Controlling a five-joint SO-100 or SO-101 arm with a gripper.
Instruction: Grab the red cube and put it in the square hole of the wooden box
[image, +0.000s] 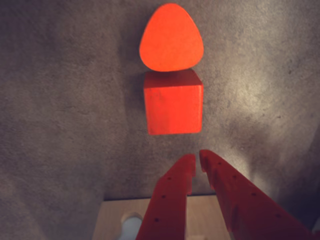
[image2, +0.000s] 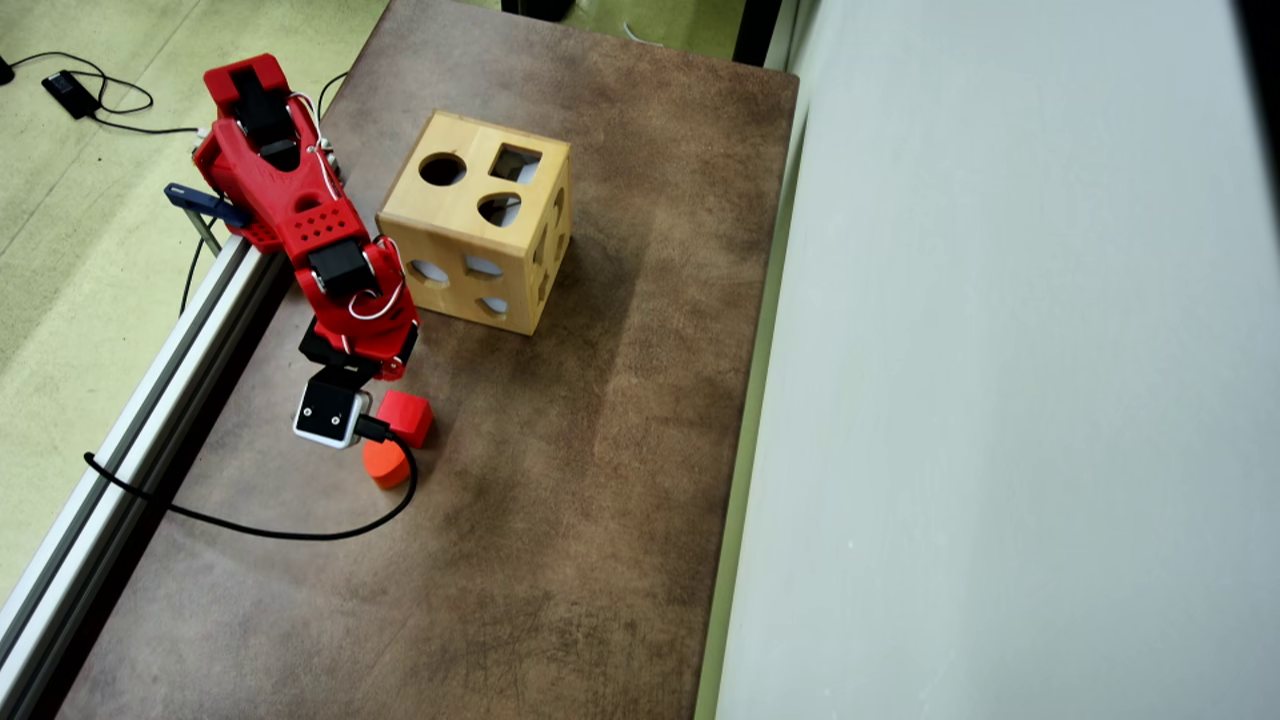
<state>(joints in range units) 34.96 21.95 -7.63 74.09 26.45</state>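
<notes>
Red two-finger gripper (image: 197, 159) hung pressed nearly together, empty, just short of small red cube (image: 173, 102). Cube touched orange-red rounded block (image: 171, 38) beyond. Light wooden box (image2: 478, 220) well apart; brown mat (image2: 560, 480) bare around.

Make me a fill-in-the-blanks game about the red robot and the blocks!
1. The red cube sits right next to the orange-red ____-shaped block.
2. In the overhead view, the wooden box has ____ holes in its top face.
3. In the wrist view, the gripper fingers are nearly ____, with nothing between them.

Missing words: triangle; three; closed
</notes>
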